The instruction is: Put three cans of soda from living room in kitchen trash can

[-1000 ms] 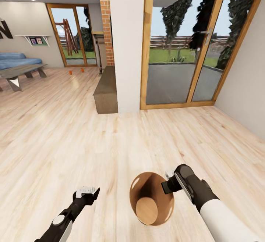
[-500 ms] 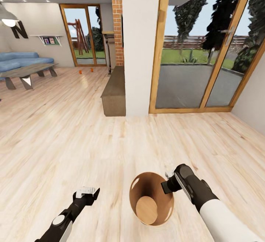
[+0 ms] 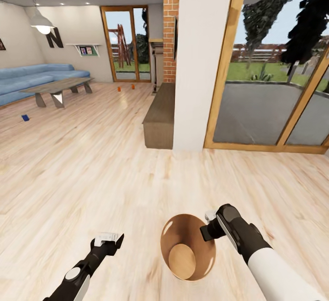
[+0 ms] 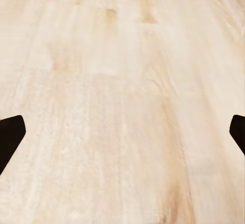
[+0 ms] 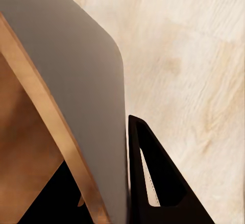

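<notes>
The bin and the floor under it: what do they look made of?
The bin: looks like glossy copper-brown metal or plastic, with a smooth sheen inside; the right end effector holds its rim. The floor: pale wood planks, grain and seams visible.

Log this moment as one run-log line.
right claw: shut on trash can rim | left claw: open, empty | soda cans: far floor | bin: empty

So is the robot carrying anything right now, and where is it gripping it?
Yes: the right gripper holds the copper-brown trash can by its rim, one finger outside the wall. The left gripper is open and holds nothing.
</notes>
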